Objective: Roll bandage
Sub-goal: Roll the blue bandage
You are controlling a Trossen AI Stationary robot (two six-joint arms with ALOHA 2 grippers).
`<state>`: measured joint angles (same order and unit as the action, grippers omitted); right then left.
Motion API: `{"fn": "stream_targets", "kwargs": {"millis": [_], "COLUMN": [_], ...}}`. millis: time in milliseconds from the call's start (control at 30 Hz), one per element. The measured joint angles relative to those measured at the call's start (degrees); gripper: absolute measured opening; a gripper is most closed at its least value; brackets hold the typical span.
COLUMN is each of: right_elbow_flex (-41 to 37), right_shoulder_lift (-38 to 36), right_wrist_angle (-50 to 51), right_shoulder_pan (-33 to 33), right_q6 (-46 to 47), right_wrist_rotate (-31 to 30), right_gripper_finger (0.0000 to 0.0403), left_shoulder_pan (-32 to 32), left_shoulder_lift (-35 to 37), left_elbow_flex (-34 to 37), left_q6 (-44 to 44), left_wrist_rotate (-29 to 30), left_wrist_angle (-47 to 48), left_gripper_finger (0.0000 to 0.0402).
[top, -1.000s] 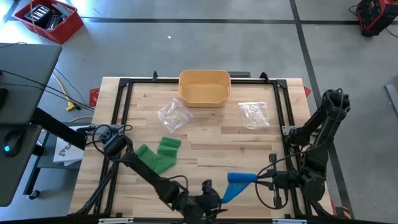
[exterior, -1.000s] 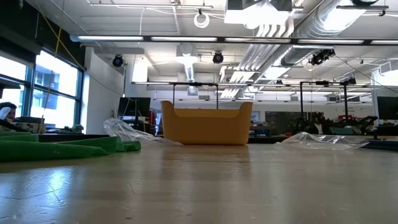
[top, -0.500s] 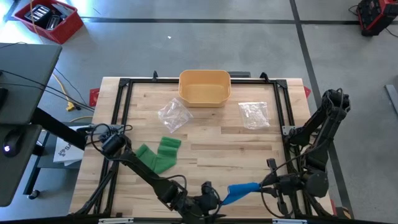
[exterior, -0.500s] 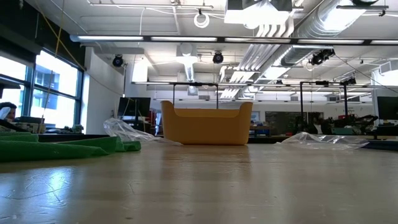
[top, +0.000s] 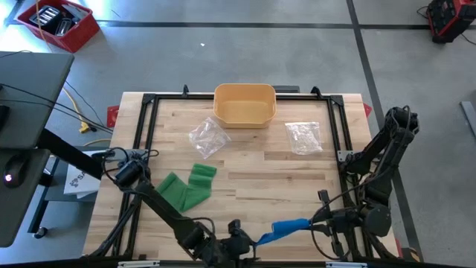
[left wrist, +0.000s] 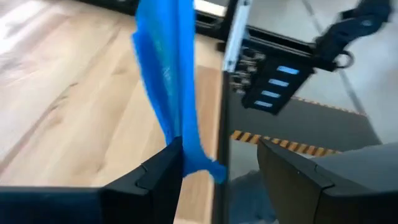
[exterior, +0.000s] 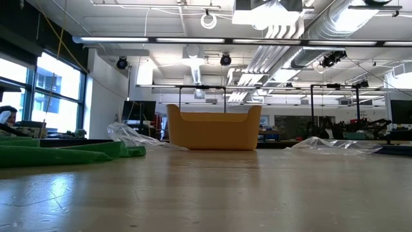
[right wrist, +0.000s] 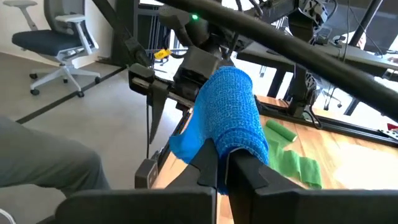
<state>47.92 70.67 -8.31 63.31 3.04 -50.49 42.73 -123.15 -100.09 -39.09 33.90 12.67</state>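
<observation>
While my right gripper (right wrist: 222,167) pinches the blue bandage (top: 286,227) with its fingers pressed together on the half-wound roll, my left gripper (left wrist: 217,168) stands spread, its fingers on either side of the loose tail without clamping it. The bandage is held at about five o'clock above the table (top: 245,160), near the front edge, with the roll toward my right arm and the tail stretching toward my left gripper (top: 236,237). Judged by its weave and drape, it is light, soft and slightly stretchy; it will sag, twist and fold when unsupported, yet cling to itself rather than slip. I judge the best hold for my left fingers to be across the flat tail close to its free end, keeping gentle tension. A green bandage (top: 186,190) lies at about eight o'clock, well apart, and a yellow bin (top: 245,105) stands at twelve.
</observation>
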Motion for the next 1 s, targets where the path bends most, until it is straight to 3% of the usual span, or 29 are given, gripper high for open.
{"fn": "stream_targets", "kwargs": {"millis": [167, 267, 433, 500, 667, 1000], "right_elbow_flex": [0.0, 0.0, 0.0, 0.0, 0.0, 0.0], "right_shoulder_lift": [0.0, -0.1, -0.1, -0.1, -0.1, -0.1], "right_wrist_angle": [0.2, 0.1, 0.2, 0.1, 0.0, -0.3], "right_shoulder_pan": [-0.1, -0.4, -1.5, -2.3, -3.7, -3.7], "right_q6": [1.1, 2.1, 1.8, 1.9, 2.5, 1.4], "right_wrist_rotate": [-0.3, -0.3, -0.4, -0.4, 1.1, 1.2], "right_gripper_finger": [0.0002, 0.0003, 0.0003, 0.0003, 0.0003, 0.0003], "left_shoulder_pan": [2.6, 4.6, 6.6, 6.0, 1.7, -2.9], "left_shoulder_lift": [2.4, 3.4, 4.3, 3.9, 3.0, 2.3], "left_elbow_flex": [0.0, 0.1, 0.1, 0.1, 0.1, 0.1], "left_q6": [-2.0, -0.6, 12.3, 17.7, 21.8, 21.0], "left_wrist_rotate": [5.1, 11.5, 26.9, 30.1, 25.6, 19.3], "left_wrist_angle": [5.3, 6.2, -3.0, -9.1, -19.9, -28.1], "left_gripper_finger": [0.0197, 0.0193, 0.0189, 0.0189, 0.0189, 0.0189]}}
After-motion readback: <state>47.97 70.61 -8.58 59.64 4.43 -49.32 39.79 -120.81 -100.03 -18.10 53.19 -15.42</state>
